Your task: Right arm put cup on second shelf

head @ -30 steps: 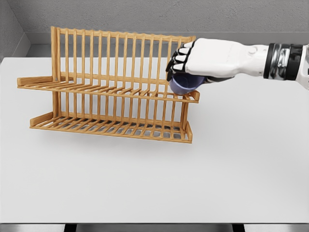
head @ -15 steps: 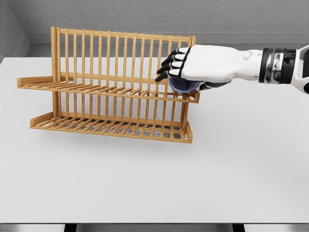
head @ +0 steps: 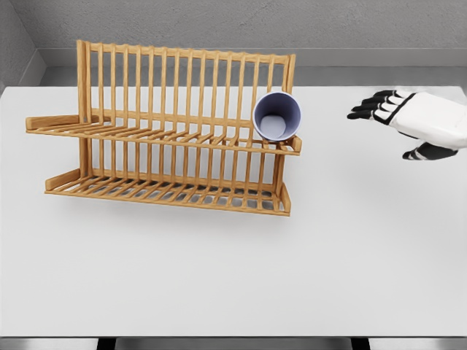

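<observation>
One cup on the upper shelf, right hand clear

One blue-grey cup (head: pixel 276 116) stands upright at the right end of the wooden dish rack's (head: pixel 166 127) upper shelf (head: pixel 146 134). Its open mouth faces the camera, with the pale inside bottom visible. It sits against the rack's back slats, just left of the right corner post, and its base touches the shelf bars.

Right hand (head: pixel 416 122) is at the right edge of the view, well apart from the cup and rack, above the white table (head: pixel 233 270). It holds nothing. Black-tipped fingers (head: pixel 372 107) are extended toward the rack, loosely side by side, with the thumb hanging separately below. Forearm is cut off by the frame edge.

Lower shelf (head: pixel 168 191) of the rack holds nothing I can see. Rack stands on the far left-centre of the table, in front of a grey wall (head: pixel 241 22).
</observation>
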You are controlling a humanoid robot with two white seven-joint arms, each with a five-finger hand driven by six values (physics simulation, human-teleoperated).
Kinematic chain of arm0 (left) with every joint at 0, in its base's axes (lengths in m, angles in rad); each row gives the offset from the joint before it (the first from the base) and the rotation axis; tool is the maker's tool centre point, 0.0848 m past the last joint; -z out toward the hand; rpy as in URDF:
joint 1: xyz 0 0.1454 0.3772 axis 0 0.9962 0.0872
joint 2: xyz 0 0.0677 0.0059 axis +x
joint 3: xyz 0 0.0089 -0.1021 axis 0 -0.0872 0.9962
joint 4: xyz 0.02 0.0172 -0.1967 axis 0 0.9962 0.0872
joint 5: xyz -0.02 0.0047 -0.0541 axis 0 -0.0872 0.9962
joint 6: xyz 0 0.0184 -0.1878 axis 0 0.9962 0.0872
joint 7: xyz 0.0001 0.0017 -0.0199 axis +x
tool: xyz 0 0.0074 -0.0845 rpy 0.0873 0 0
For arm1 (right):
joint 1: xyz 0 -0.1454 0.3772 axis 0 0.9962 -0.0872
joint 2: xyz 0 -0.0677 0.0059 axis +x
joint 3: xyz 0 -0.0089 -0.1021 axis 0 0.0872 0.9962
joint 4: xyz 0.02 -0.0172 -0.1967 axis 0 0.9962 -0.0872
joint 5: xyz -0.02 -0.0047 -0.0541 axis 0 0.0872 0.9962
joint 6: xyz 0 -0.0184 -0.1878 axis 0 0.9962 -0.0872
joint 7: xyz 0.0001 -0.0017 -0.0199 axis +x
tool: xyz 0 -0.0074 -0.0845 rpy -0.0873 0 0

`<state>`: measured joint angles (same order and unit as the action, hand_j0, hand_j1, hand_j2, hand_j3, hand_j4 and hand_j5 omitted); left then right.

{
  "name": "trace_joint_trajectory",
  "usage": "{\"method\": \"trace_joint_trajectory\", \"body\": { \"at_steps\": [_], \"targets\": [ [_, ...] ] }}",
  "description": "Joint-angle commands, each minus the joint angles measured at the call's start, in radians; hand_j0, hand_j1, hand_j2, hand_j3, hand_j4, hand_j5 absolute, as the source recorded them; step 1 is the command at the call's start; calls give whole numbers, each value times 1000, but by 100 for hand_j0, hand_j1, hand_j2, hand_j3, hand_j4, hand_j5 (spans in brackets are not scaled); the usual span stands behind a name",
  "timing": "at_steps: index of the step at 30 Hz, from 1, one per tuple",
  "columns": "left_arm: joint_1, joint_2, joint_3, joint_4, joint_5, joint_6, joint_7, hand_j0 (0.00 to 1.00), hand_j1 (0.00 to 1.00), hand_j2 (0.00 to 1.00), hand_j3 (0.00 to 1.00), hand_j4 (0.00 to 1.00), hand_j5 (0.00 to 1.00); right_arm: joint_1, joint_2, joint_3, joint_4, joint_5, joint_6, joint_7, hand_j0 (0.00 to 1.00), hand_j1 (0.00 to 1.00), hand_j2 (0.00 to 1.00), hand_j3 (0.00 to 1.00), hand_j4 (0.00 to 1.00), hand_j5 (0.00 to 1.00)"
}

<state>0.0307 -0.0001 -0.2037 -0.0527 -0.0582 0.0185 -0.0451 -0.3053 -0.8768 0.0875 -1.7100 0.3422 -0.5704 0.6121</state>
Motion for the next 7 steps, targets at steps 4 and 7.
{"method": "trace_joint_trajectory", "body": {
  "at_steps": [4, 7],
  "targets": [
    [0, 0, 0, 1, 0, 0, -1, 100, 100, 100, 100, 100, 100, 69, 94, -104, 3, -9, -40, -1, 100, 100, 100, 100, 100, 100],
    [0, 0, 0, 1, 0, 0, 1, 100, 100, 100, 100, 100, 100, 86, 101, -97, 0, -8, -40, -1, 100, 100, 100, 100, 100, 100]
  ]
}}
